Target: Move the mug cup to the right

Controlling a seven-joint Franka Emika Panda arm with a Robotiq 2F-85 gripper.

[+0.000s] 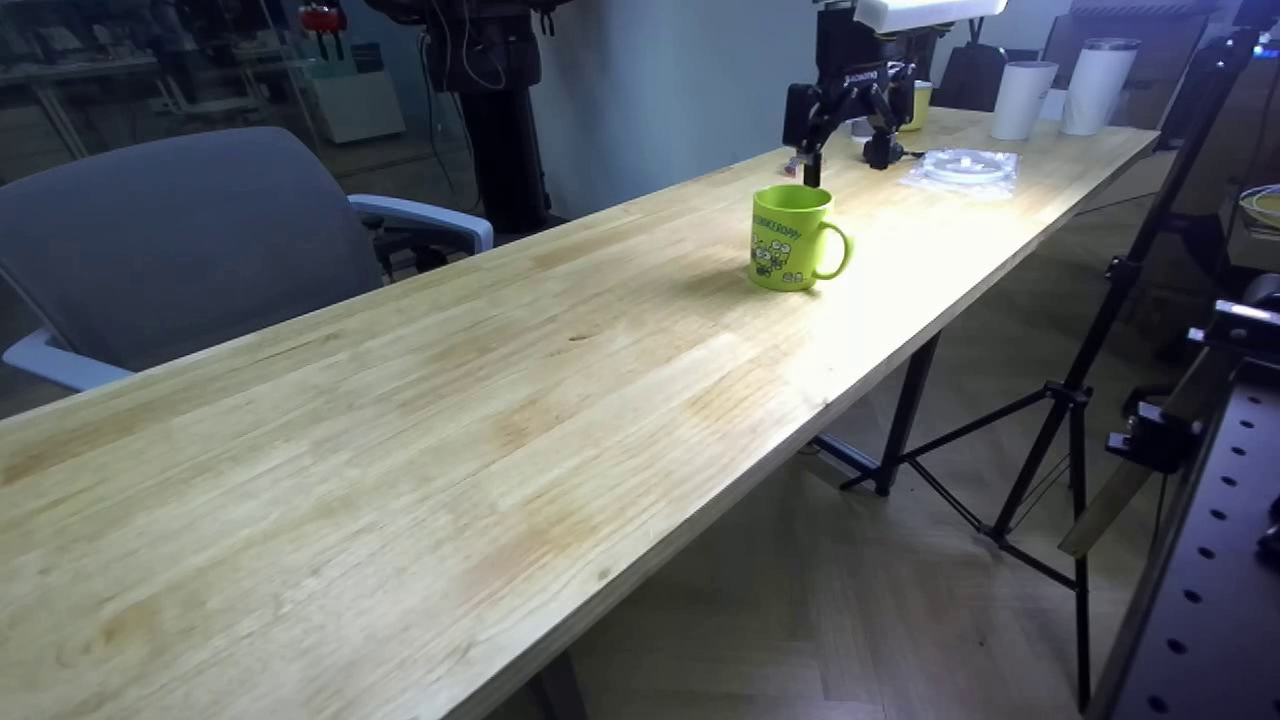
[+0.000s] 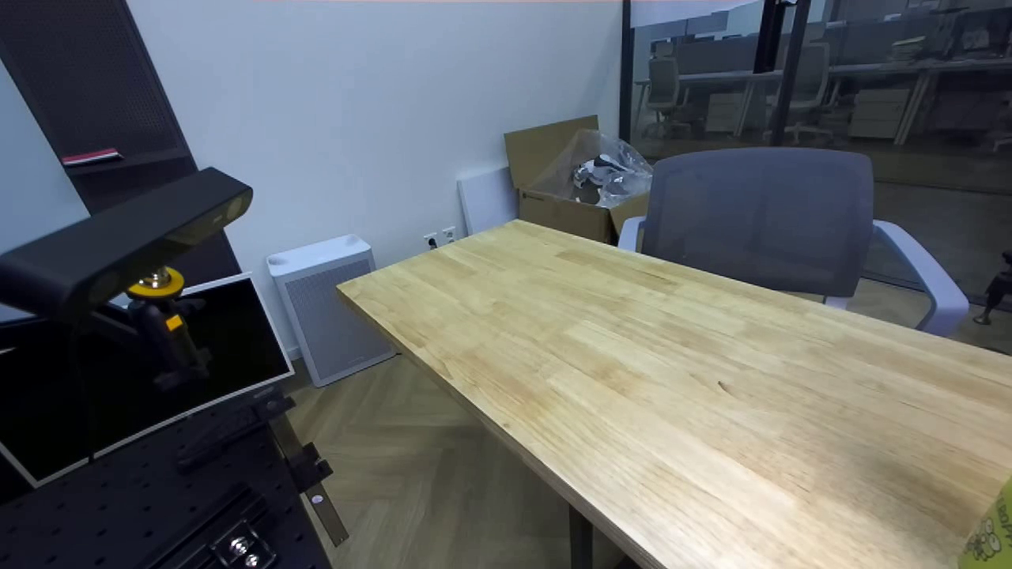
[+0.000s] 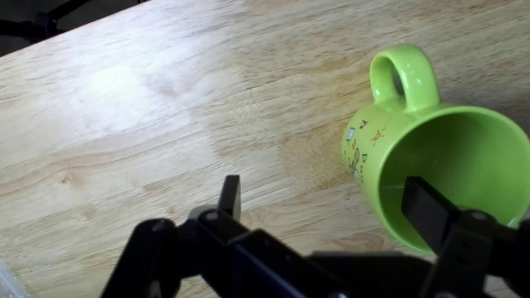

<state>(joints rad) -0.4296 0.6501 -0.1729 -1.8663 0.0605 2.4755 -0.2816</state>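
Well, upright mug (image 1: 786, 243), green inside, end effector (image 3: 323, 184) near

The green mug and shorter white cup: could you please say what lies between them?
In an exterior view, a wrapped white item lies between the mug and cup.

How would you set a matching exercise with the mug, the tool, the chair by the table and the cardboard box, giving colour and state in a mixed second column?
Things
1. Mug
2. Tool
3. Chair by the table
4. Cardboard box

Descriptions
A. brown, top open
B. grey-backed, nobody seated
C. lime green, standing upright
D. black, jaws apart

Pairs: 1-C; 2-D; 3-B; 4-A
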